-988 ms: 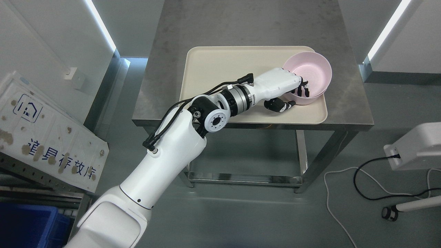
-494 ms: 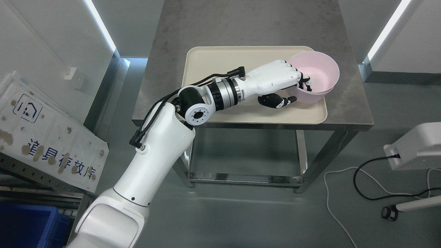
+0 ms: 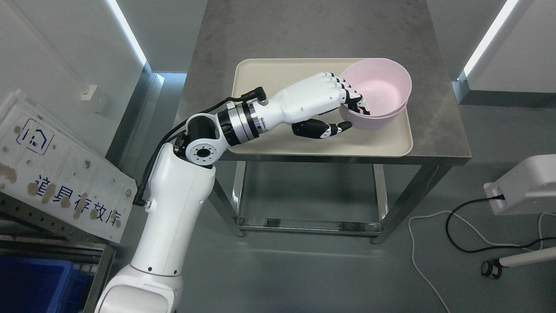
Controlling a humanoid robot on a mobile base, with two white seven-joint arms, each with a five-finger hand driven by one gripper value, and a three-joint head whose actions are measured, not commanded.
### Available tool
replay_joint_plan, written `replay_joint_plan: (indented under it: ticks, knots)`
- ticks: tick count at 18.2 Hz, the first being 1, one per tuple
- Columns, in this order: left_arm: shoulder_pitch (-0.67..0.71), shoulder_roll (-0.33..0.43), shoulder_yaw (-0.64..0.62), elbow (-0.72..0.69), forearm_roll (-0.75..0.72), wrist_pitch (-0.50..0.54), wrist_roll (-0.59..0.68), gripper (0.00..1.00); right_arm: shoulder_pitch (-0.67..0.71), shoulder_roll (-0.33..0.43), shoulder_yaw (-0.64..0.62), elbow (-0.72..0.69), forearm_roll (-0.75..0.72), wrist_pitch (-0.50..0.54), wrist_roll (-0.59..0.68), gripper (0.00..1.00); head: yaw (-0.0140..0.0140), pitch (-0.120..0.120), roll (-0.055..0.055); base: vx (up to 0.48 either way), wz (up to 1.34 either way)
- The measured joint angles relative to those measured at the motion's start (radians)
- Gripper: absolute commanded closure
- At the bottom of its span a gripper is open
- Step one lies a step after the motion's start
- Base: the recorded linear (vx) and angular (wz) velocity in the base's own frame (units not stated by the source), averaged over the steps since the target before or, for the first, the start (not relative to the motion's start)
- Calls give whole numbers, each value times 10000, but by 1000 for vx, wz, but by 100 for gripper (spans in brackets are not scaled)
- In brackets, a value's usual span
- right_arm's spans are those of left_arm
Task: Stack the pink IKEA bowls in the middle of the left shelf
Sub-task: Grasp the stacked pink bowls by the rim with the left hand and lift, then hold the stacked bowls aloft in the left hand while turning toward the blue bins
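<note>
A pink bowl (image 3: 382, 89) is held above the right part of a cream tray (image 3: 278, 78) on a steel table. A second pink rim shows just under it, so it looks like two nested bowls. My left hand (image 3: 347, 113) is shut on the bowl's near left rim, with the fingers (image 3: 354, 101) hooked inside and the thumb (image 3: 323, 129) under the outside wall. The bowl is tilted slightly. My left arm reaches in from the lower left. My right arm does not show.
The steel table (image 3: 443, 126) has bare edges around the tray. A white signboard (image 3: 56, 174) leans at the left over a shelf frame and a blue bin (image 3: 34, 282). White equipment (image 3: 525, 184) and cables (image 3: 447, 234) lie on the floor at the right.
My left hand has lifted the pink bowl off the tray and carried it up and to the left. The elbow has swung left.
</note>
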Motion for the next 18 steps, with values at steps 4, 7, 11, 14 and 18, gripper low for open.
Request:
replay_joint_plan:
  ticks: [4,7,11,14,18]
  knots:
    - [348,0,959,-432,274,-89,-97,99,0,0,0,0,0,0,-20,0,0,0,0,0,0]
    - [490,0,1547,-649,384,-90,-118,99,-1,0,0,0,0,0,-21,0,0,0,0,0,0]
    - [585,0,2108,-822,462,-91,-90,99,-1,0,0,0,0,-2,-27,0,0,0,0,-1,-69]
    - [642,0,2448,-905,495,-92,-65,98,-2,0,0,0,0,-1,-32,0,0,0,0,-6,-50]
    - [729,0,2830,-982,523,-92,-32,98,-1,0,0,0,0,-1,-54,0,0,0,0,-23,-57]
